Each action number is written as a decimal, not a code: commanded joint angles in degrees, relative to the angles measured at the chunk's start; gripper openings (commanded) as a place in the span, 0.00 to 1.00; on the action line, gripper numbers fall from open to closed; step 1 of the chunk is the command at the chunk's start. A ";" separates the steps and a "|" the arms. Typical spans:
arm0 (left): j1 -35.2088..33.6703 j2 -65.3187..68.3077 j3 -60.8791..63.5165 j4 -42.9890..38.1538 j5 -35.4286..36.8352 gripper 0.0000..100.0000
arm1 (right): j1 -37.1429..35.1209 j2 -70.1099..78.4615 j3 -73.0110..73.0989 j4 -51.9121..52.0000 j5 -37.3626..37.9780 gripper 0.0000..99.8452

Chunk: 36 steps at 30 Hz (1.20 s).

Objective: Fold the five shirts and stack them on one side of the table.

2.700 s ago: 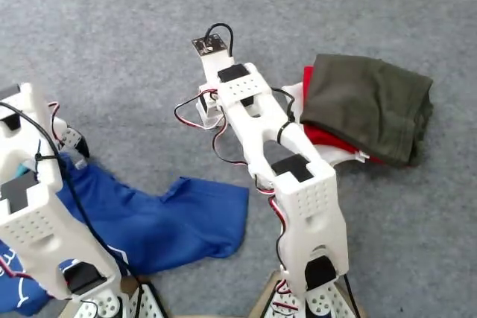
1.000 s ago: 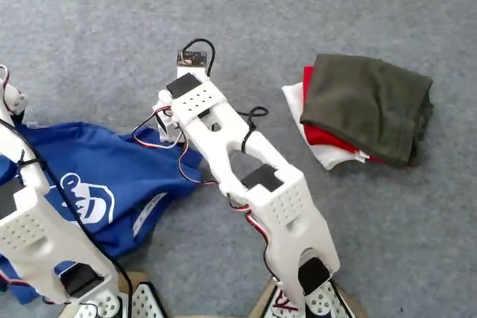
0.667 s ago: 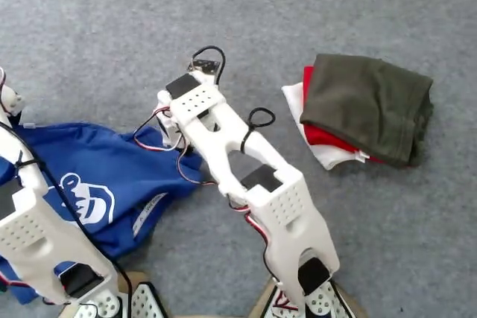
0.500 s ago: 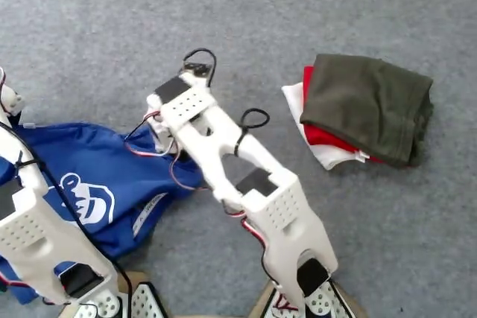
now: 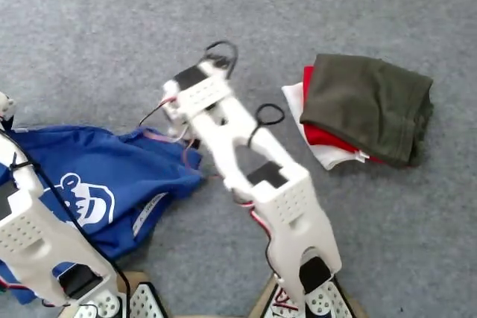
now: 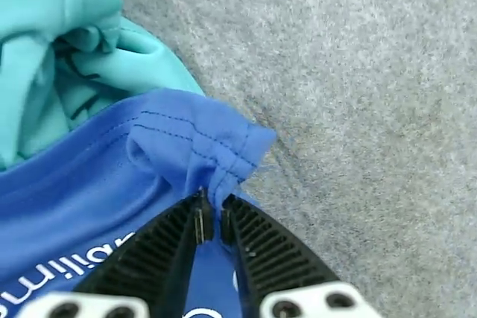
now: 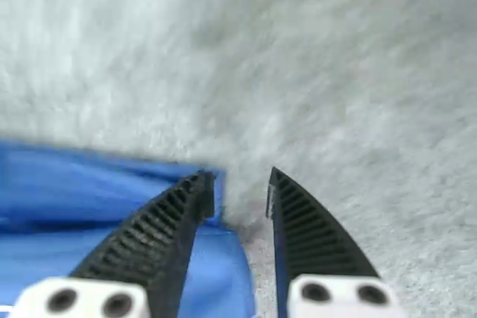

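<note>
The left gripper [image 6: 211, 217] pinches the blue shirt [image 6: 89, 176] by its hem. The right gripper [image 7: 240, 199], jaws slightly apart, hangs over another edge. The shirt lies rumpled, left of the stack [image 5: 365, 109]. It is probably being spread for folding. Next, the right should close and pull it flat.

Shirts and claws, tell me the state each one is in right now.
blue shirt: unfolded, spread out, one hem corner pinched.
teal shirt: unfolded, crumpled beside the blue shirt.
white shirt: folded, lowest of three.
red shirt: folded, on the white shirt.
olive shirt: folded, on the red shirt.
left claw: shut on the blue shirt.
right claw: open, at the blue shirt's edge.
</note>
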 commanded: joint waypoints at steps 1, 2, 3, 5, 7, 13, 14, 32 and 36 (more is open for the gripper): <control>-0.48 -3.34 -0.22 -0.18 -0.62 0.03 | 2.55 -5.85 -1.71 0.00 -0.53 0.13; -0.40 -3.34 -0.22 -0.18 -0.62 0.03 | 2.29 -6.20 -1.71 0.79 -0.53 0.13; -0.31 -3.34 -0.22 -0.18 -0.62 0.03 | 1.32 -6.55 -1.71 1.67 -0.53 0.13; -0.31 -3.34 -0.22 -0.18 -0.62 0.03 | -0.79 -6.55 -1.71 2.99 -0.53 0.13; -0.31 -3.34 -0.22 -0.18 -0.62 0.03 | -2.81 -6.46 -1.63 2.73 -0.53 0.13; -0.48 -3.34 -0.22 -0.26 -0.62 0.03 | -5.98 -0.84 -1.27 0.79 -1.14 0.13; -0.57 -3.34 -0.22 -0.26 -0.62 0.03 | -5.98 0.40 -1.45 0.62 -1.14 0.14; -0.40 -3.34 -0.22 -0.53 -0.62 0.03 | -6.86 12.88 -10.68 0.70 -1.32 0.13; -0.31 -3.34 -0.22 -0.44 -0.62 0.03 | -7.30 12.97 -10.51 0.44 -2.90 0.13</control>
